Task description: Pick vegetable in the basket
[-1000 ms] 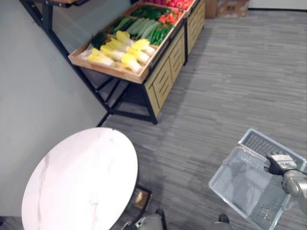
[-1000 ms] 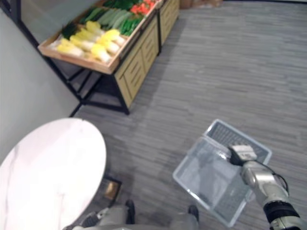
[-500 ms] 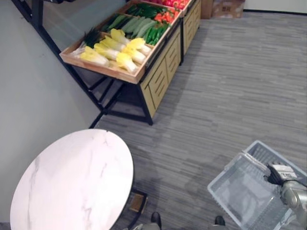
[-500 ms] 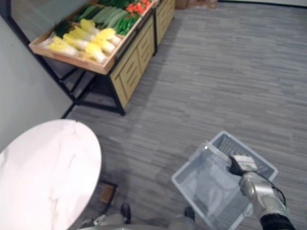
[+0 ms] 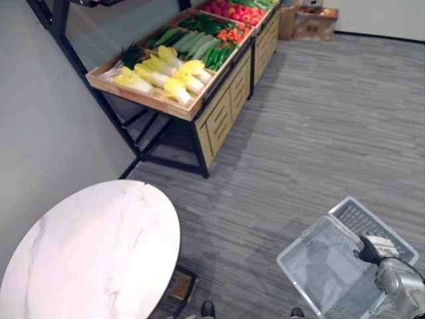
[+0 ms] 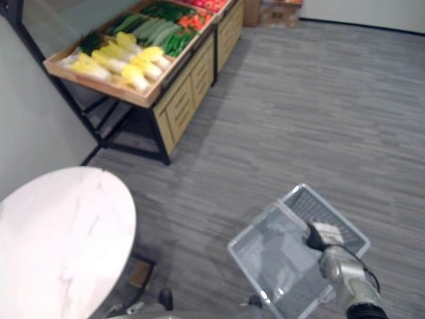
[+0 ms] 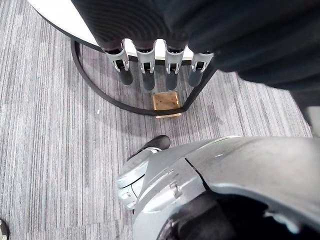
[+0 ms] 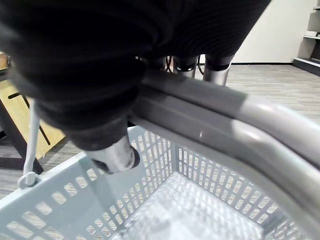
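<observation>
Camera shifted. Right hand (image 6: 325, 236) grips grey handle (image 8: 225, 116) of pale grey plastic basket (image 6: 264, 254); left hand (image 7: 148, 70) straight-fingered, empty. Yellow leafy cabbages (image 5: 174, 88) probably light, bruisable; grasp mid-body.

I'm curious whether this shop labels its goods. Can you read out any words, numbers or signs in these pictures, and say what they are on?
No text here can be read.
Cardboard boxes at the far end of the stands: any print is too small and blurred to read.
Wooden vegetable stand, grey basket, round white table: no label, price tag or sign visible.
</observation>
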